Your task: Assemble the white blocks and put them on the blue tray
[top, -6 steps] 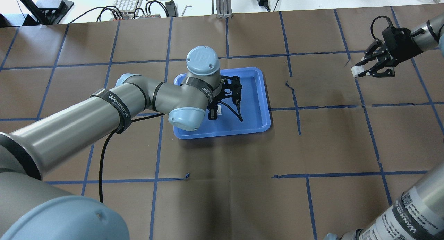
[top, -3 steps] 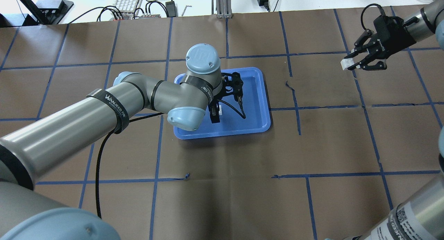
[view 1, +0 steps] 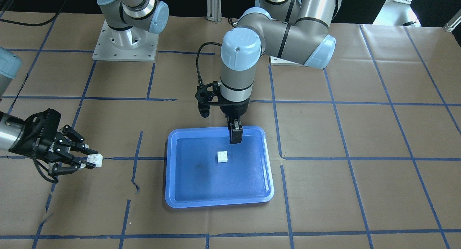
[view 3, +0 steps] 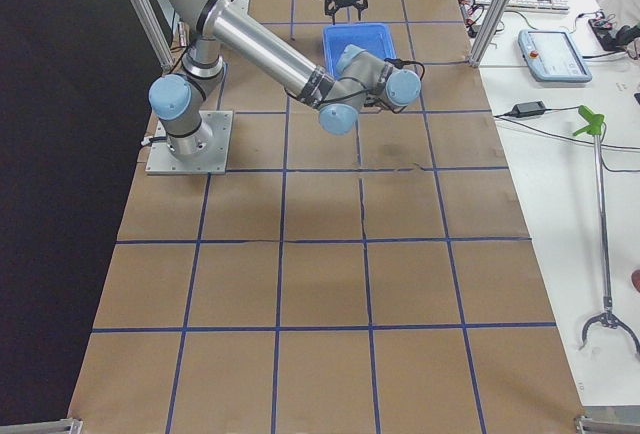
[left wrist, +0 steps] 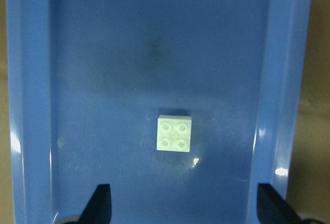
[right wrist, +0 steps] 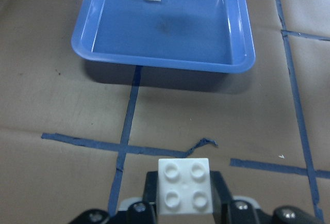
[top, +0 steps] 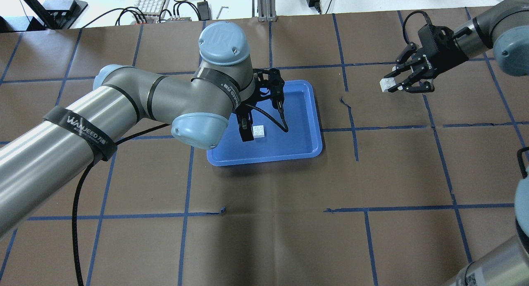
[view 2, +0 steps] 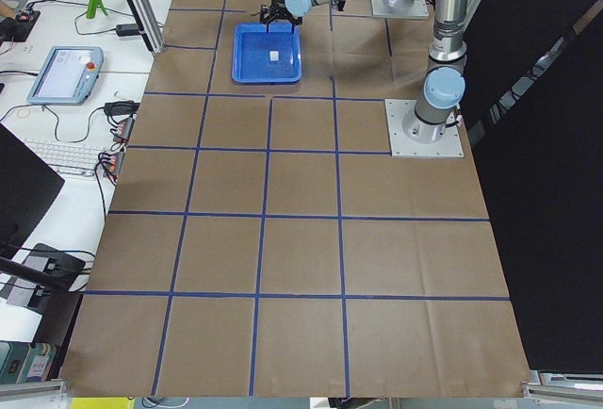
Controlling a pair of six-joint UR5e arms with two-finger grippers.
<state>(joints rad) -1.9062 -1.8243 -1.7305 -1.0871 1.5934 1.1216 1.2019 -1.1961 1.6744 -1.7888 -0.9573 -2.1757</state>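
One white block (left wrist: 174,133) lies studs-up and free on the floor of the blue tray (left wrist: 31,105); it also shows in the front view (view 1: 222,156) and overhead view (top: 259,131). My left gripper (left wrist: 185,208) hovers above it, open and empty, with its fingers (left wrist: 100,206) wide apart; it also shows in the overhead view (top: 246,133). My right gripper (top: 392,84) is shut on the second white block (top: 387,84), held above the table right of the tray. The right wrist view shows this block (right wrist: 184,185) studs-up in the jaws, with the tray (right wrist: 165,61) ahead.
The table is covered in brown paper with a blue tape grid. Both arm bases (view 1: 124,44) stand at the robot's edge. Keyboard, cables and a teach pendant (view 3: 555,54) lie on the white bench beyond the table.
My left arm has lifted and drawn back, leaving its white block lying on the tray. My right gripper has moved left toward the tray with its block.
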